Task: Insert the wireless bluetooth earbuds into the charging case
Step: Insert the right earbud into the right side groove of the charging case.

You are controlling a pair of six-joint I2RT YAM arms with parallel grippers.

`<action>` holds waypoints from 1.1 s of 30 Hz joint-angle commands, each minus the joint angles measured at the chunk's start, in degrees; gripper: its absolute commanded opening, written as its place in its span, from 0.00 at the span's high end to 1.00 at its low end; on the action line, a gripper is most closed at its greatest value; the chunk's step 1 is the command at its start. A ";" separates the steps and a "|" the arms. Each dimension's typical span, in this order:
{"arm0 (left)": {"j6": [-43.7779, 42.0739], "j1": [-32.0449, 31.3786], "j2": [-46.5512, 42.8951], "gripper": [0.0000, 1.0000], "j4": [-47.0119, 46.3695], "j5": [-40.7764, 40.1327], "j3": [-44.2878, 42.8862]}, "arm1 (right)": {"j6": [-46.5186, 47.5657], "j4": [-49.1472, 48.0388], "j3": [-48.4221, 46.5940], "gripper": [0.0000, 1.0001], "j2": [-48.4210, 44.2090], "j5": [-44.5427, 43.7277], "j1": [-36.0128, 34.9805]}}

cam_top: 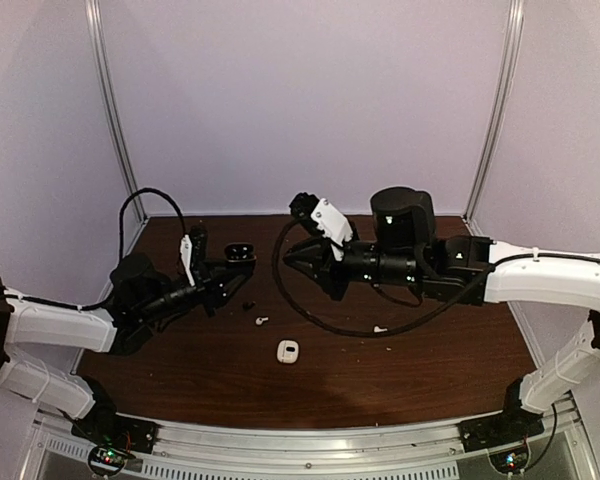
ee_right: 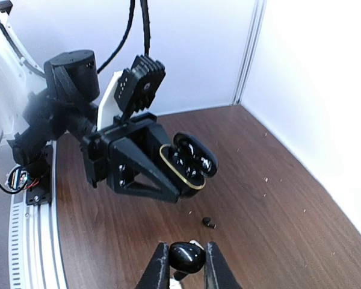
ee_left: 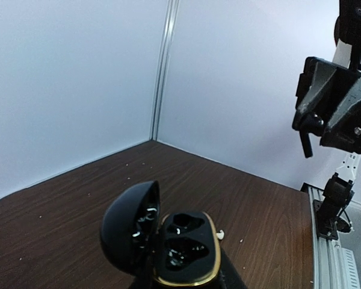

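Note:
My left gripper (cam_top: 230, 272) is shut on an open black charging case (cam_top: 239, 253) with a gold rim and holds it above the table. In the left wrist view the case (ee_left: 186, 250) has its lid (ee_left: 131, 233) swung left, and both sockets look empty. My right gripper (ee_right: 187, 265) is shut on a glossy black earbud (ee_right: 187, 255); in the top view it (cam_top: 293, 258) hovers just right of the case. A second black earbud (ee_right: 209, 223) lies on the table below the case (ee_right: 189, 159). One white earbud (cam_top: 261, 321) lies near it and another (cam_top: 380, 328) lies further right.
A small closed white case (cam_top: 287, 350) sits on the brown table at front centre. A black cable (cam_top: 310, 318) loops over the table under the right arm. Walls close the back and both sides.

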State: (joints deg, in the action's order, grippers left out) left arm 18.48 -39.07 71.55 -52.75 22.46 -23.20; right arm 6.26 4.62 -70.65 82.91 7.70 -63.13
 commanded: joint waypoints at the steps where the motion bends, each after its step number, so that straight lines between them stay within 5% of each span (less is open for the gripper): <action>1: -2.03 -2.16 2.01 1.00 -8.32 6.03 -4.05 | 3.90 -13.71 3.78 0.87 -2.12 2.09 0.20; 14: -6.35 -7.60 4.83 1.00 -7.52 7.41 -9.00 | 5.83 -23.09 8.30 0.88 -2.96 5.91 0.20; 33: -8.73 -9.36 6.41 1.00 -8.22 8.98 -10.70 | 5.18 -24.17 9.35 0.88 -2.26 7.63 1.81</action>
State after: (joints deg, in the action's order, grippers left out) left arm 10.55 -48.16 77.54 -57.19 30.85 -32.34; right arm 11.84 -17.89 -61.78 81.30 13.69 -61.65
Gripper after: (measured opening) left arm 0.232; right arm 0.161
